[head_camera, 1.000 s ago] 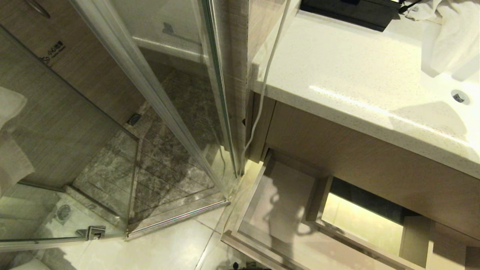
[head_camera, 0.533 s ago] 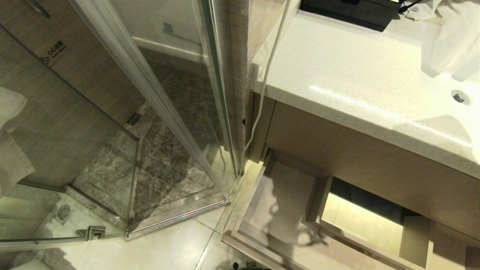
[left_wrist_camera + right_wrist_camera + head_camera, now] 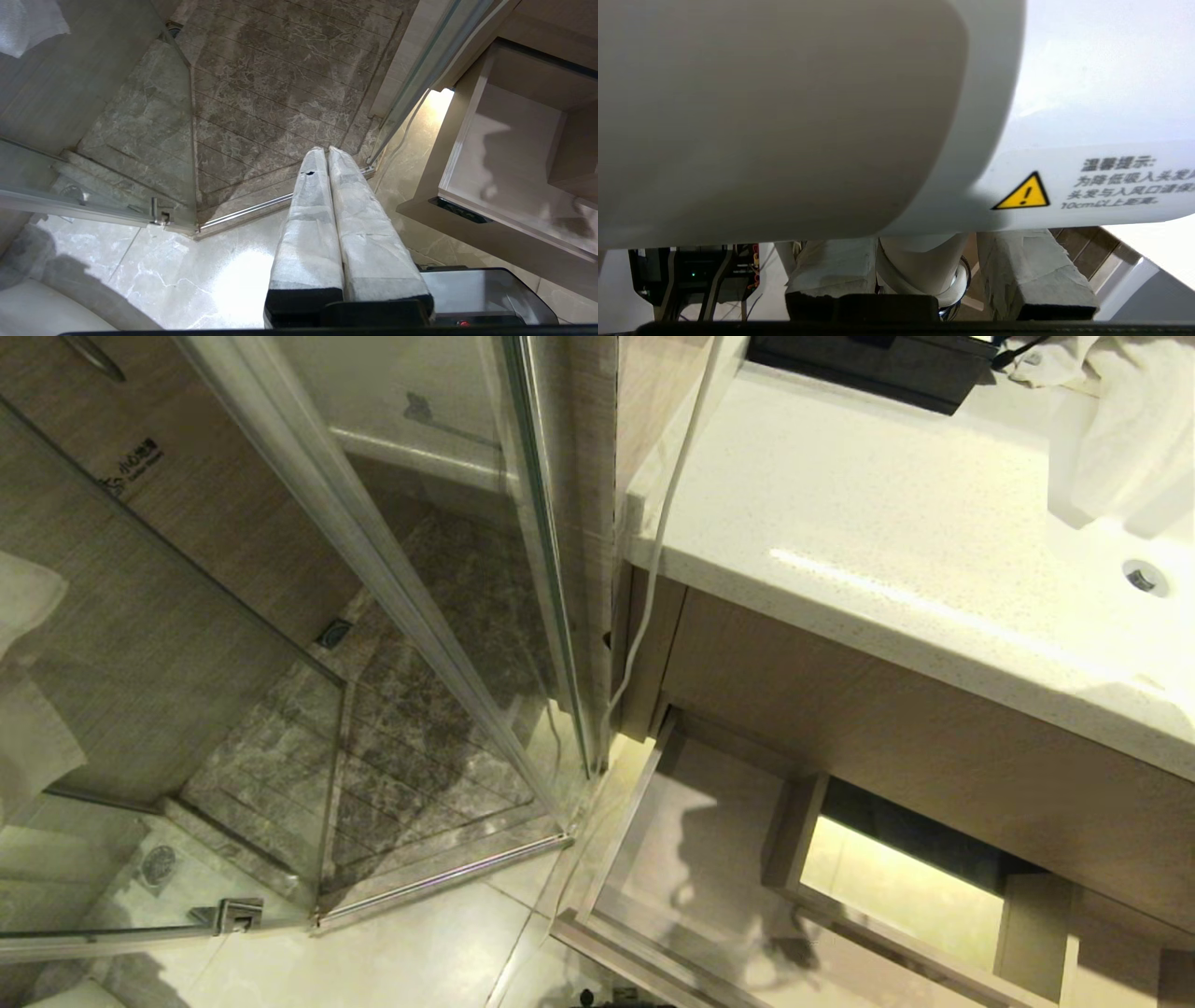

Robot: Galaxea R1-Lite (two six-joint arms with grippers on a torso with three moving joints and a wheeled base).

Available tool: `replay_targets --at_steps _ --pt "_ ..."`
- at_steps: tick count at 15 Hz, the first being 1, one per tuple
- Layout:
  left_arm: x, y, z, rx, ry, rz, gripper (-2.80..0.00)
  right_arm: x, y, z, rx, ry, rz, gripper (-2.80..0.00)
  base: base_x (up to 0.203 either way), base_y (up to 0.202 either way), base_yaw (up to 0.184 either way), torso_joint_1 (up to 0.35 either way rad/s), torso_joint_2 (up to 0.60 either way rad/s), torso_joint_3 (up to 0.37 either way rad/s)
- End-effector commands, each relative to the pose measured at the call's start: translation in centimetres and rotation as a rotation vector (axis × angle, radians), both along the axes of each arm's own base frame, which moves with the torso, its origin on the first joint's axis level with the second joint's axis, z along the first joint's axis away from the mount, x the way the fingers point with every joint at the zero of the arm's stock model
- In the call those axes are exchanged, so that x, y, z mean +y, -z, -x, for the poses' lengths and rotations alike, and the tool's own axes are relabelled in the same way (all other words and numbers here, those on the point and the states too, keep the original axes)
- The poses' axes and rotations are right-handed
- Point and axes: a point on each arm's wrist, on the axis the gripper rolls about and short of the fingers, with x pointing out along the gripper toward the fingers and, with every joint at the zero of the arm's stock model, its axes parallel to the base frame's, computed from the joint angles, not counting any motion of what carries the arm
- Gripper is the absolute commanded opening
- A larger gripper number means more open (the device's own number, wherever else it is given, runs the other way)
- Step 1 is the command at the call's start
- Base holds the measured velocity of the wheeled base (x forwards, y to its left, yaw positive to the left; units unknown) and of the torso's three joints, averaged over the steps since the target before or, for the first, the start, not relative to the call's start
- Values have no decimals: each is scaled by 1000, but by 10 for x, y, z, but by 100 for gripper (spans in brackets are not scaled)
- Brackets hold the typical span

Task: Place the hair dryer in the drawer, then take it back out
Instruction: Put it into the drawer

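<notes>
The hair dryer [image 3: 808,116] fills the right wrist view: a fat white barrel with a yellow warning label, its slim handle [image 3: 920,266] running down between the padded fingers [image 3: 831,266]. My right gripper [image 3: 924,242] is shut on that handle and is outside the head view. The drawer [image 3: 635,821] stands pulled out under the counter, light wood with a boxed cut-out at its rear; only a shadow lies on its floor. The drawer [image 3: 455,140] also shows in the left wrist view. My left gripper [image 3: 327,151] hangs shut and parked over the floor.
A white counter [image 3: 887,523] with a sink drain [image 3: 1145,577], a white towel [image 3: 1120,429] and a black box [image 3: 868,364] runs above the drawer. A thin white cable [image 3: 653,560] hangs down its left end. The glass shower door [image 3: 373,569] stands close on the left.
The shadow on the drawer floor has slid toward the drawer's front, and the shadow on the counter near the sink has shrunk toward the right edge. The left gripper has kept still.
</notes>
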Motion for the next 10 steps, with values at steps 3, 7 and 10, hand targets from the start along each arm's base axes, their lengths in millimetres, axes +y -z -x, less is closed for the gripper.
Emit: replay_targets --at_steps 3,7,10 --pt "0 0 0 -1 0 0 -280 -1 3 4 0 29 4 -280 0 0 0 0 0 0" --pt "0 0 0 -1 0 0 -280 -1 4 2 11 33 5 -280 0 0 0 0 0 0" --pt "0 0 0 -1 0 0 -280 -2 4 -1 17 37 3 -280 0 0 0 0 0 0"
